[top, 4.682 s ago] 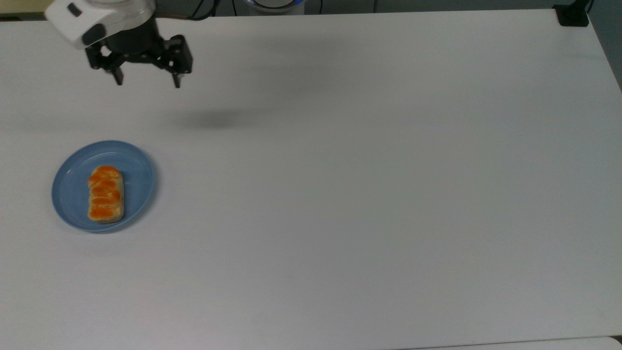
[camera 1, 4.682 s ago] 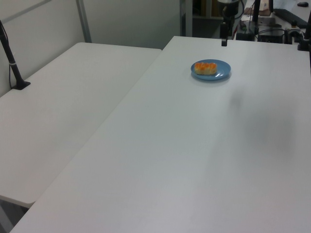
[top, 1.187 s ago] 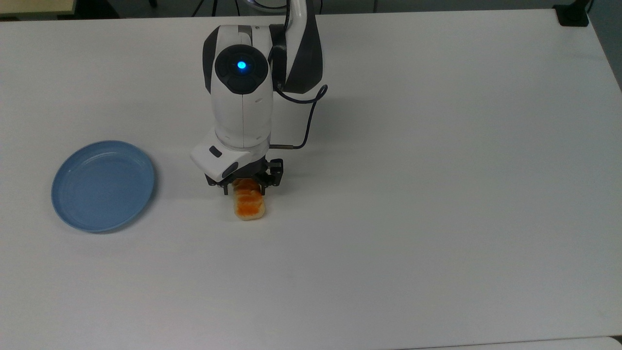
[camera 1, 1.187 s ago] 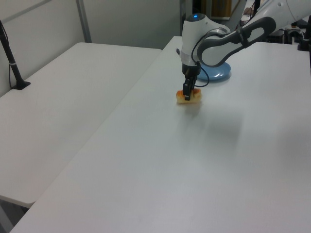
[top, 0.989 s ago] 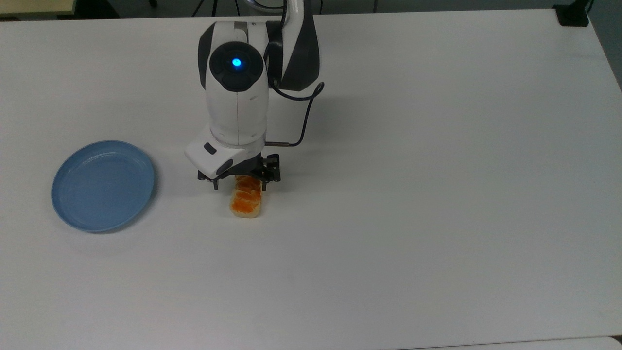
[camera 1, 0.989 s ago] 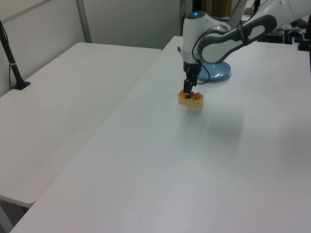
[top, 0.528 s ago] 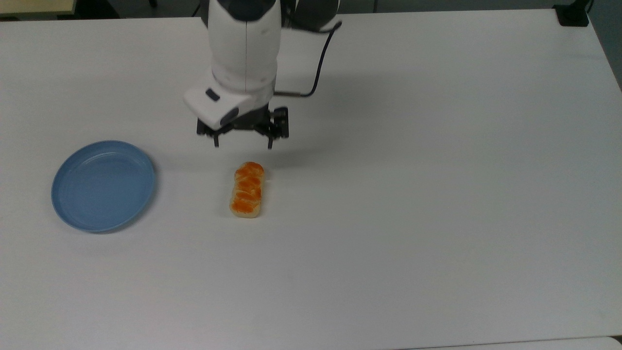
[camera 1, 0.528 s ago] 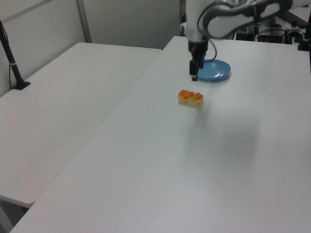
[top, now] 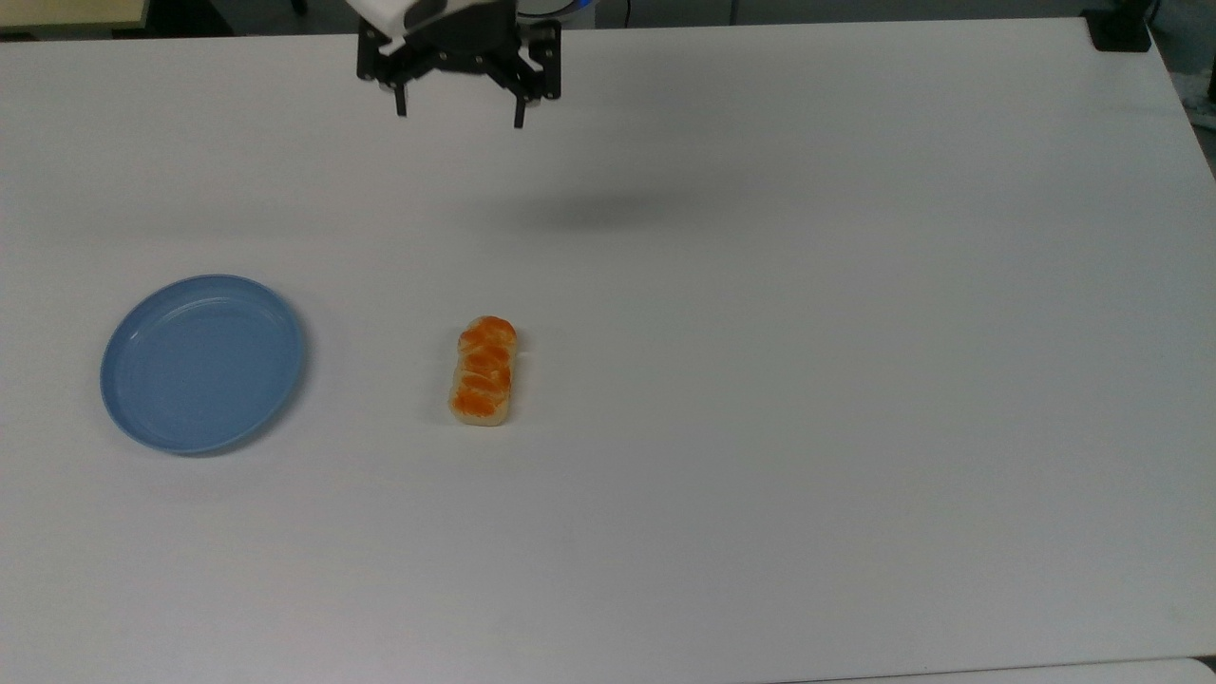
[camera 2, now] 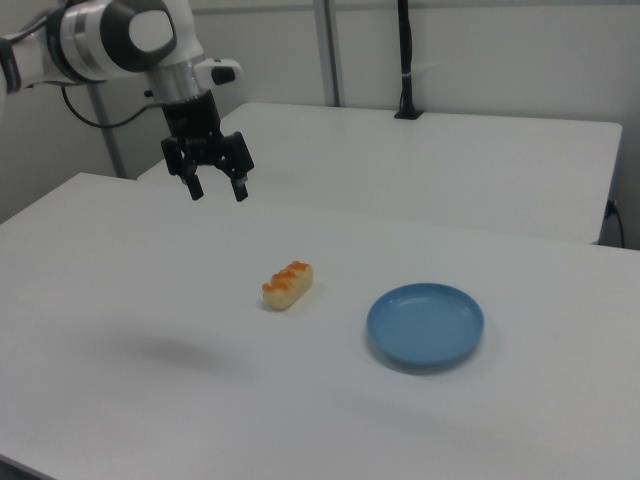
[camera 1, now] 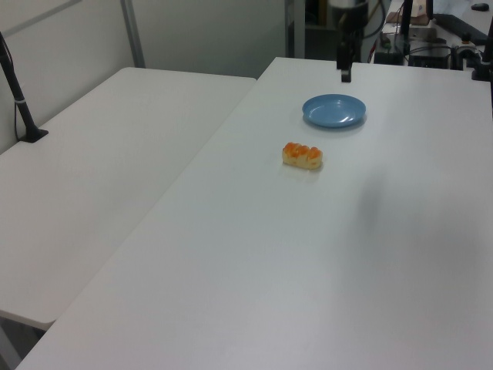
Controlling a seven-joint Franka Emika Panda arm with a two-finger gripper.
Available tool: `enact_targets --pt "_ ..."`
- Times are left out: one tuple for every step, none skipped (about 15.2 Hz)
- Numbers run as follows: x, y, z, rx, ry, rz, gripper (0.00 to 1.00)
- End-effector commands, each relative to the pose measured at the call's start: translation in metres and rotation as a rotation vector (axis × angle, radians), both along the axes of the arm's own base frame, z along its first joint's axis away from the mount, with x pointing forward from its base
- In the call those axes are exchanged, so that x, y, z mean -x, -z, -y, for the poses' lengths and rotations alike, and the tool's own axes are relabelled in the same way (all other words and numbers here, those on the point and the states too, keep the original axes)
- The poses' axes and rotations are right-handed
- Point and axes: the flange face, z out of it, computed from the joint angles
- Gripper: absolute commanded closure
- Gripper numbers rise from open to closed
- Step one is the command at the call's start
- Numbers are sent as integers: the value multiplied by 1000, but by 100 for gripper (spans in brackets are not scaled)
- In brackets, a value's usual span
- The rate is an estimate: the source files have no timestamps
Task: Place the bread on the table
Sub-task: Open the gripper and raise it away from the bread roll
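Judging the bread (top: pixel 484 371) light, soft, crushable; I'd pinch its long sides gently; gripper (top: pixel 459 106) hangs spread, empty.

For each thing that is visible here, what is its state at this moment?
bread: lying flat on the table, orange top up, apart from the plate.
blue plate: upright, with nothing on it.
gripper: open, holding nothing, raised above the table.
table: bears the bread and the plate.

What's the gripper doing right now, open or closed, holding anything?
Gripper: open, holding nothing, raised above the table; the bread lies on the table, apart from it.
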Motion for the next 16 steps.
enact_targets --pt "15 -11 15 -8 44 8 0" --pt "15 -13 16 -8 46 12 0" --pt "16 -15 19 -8 51 15 0" --pt "17 -17 21 -8 56 17 0" --pt "20 -23 23 -25 62 29 0" --pt "20 -23 23 -51 66 29 0" --pt "20 -24 24 -65 69 30 0" --pt "20 -24 26 -65 70 31 0" --pt "20 -25 26 -65 69 33 0" --pt "20 -24 26 -65 69 31 0" --pt "20 -24 26 -65 69 30 0" --pt "20 -24 25 -65 67 30 0" --pt "20 -24 25 -65 67 30 0" --pt "20 -24 25 -65 67 30 0" --pt "20 -24 25 -65 67 30 0" --pt "20 -24 25 -65 67 30 0"
